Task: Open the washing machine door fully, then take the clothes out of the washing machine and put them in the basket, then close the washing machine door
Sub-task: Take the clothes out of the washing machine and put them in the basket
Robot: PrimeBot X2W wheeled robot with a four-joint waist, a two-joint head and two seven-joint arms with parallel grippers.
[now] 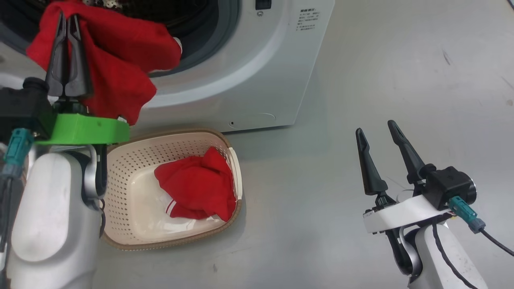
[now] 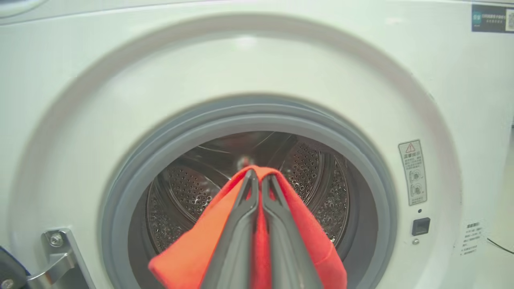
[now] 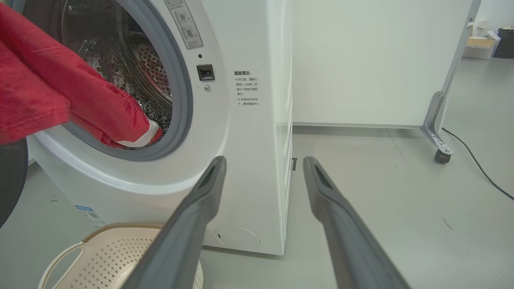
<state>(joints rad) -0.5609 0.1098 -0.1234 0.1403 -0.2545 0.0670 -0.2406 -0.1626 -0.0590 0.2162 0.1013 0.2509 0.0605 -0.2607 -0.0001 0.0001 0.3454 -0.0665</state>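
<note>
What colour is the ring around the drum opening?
Grey; the ring shows best in the left wrist view.

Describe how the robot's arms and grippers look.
Both arms are glossy white, each ending in two long, tapering dark fingers. The left gripper sits on a bright green mount, the right gripper on a white mount. Each wrist carries a black camera block with a teal plug; a black cable trails from the right one.

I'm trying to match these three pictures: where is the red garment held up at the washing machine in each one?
Head view: upper left, the red garment hanging from the shut left hand.
Left wrist view: bottom centre, draped around the fingers.
Right wrist view: upper left, reaching to the grey rubber ring.
Shared landmark: that ring.
</note>
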